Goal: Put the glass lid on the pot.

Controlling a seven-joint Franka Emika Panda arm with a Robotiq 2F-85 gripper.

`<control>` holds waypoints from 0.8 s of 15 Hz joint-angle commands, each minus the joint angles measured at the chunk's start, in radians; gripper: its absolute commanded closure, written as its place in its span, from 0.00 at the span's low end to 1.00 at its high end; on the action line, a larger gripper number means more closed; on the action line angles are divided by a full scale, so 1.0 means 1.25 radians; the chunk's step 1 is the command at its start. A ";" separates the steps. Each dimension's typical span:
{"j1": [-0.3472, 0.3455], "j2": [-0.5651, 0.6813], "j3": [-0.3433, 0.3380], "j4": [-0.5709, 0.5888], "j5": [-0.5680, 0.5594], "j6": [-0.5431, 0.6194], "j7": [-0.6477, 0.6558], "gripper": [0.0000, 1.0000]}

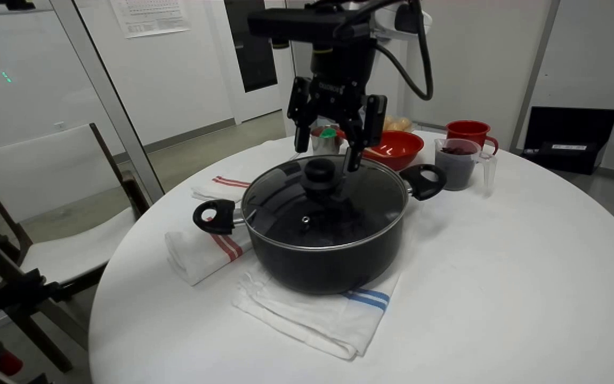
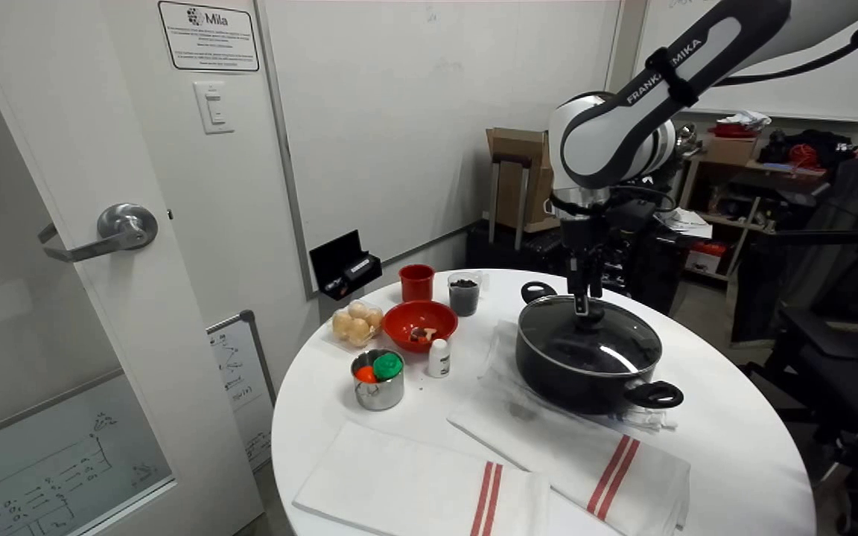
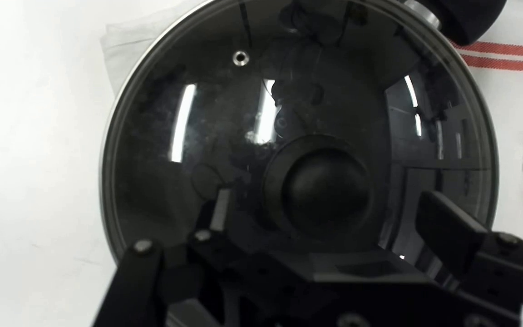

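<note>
The glass lid (image 1: 328, 224) lies flat on the black pot (image 1: 333, 272), its metal rim following the pot's rim in both exterior views. The lid (image 2: 585, 346) and the pot (image 2: 567, 383) also show in an exterior view. My gripper (image 1: 327, 158) is open just above the lid, pointing down. In the wrist view the fingers of the gripper (image 3: 325, 195) stand apart on either side of the lid's black knob, and nothing is held. The glass of the lid (image 3: 198, 136) fills most of that view. Whether a fingertip touches the glass cannot be told.
White striped towels (image 2: 429, 484) lie under and beside the pot. A red bowl (image 2: 418, 316), red mug (image 2: 417, 281), measuring cup (image 2: 464, 296), metal cup (image 2: 379, 393), white bottle (image 2: 439, 359) and a pack of round, pale things (image 2: 357, 324) stand on the round white table (image 1: 525, 266).
</note>
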 commanded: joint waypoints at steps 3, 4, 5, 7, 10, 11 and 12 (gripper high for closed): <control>0.002 -0.019 0.001 -0.007 -0.002 -0.014 0.011 0.00; 0.002 -0.026 0.001 -0.014 -0.002 -0.011 0.010 0.00; 0.003 -0.033 0.002 -0.021 -0.002 -0.008 0.010 0.00; 0.005 -0.052 0.003 -0.040 -0.002 -0.002 0.008 0.00; 0.013 -0.086 0.010 -0.073 -0.004 0.006 0.001 0.00; 0.016 -0.097 0.013 -0.084 -0.004 0.006 0.000 0.00; 0.020 -0.108 0.016 -0.096 -0.004 0.008 -0.001 0.00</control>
